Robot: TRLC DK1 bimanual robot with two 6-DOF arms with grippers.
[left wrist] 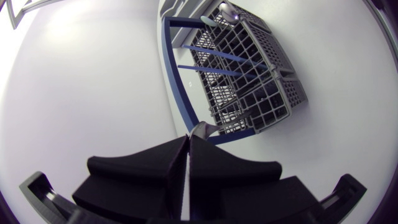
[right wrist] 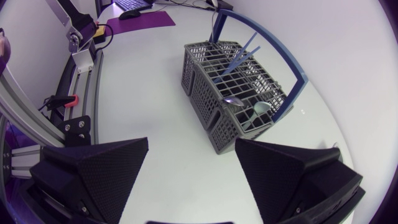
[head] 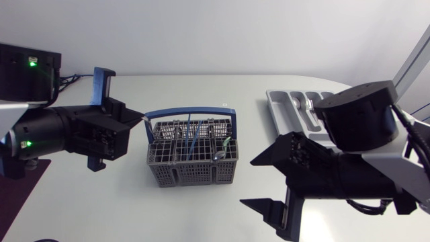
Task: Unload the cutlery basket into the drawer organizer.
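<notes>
The left gripper [left wrist: 188, 142], closed on a thin grey piece [left wrist: 203, 129], had the basket [head: 191, 175] at 4 o'clock, seen from above.

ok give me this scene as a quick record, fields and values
basket: mid-table, grey, blue handle upright
in basket: blue sticks, silver spoon, green spoon
organizer: right of the basket, partly hidden by the right arm
in organizer: a silver piece
left jaws: shut, by the basket's left side
right jaws: wide open, empty, right of the basket
</notes>
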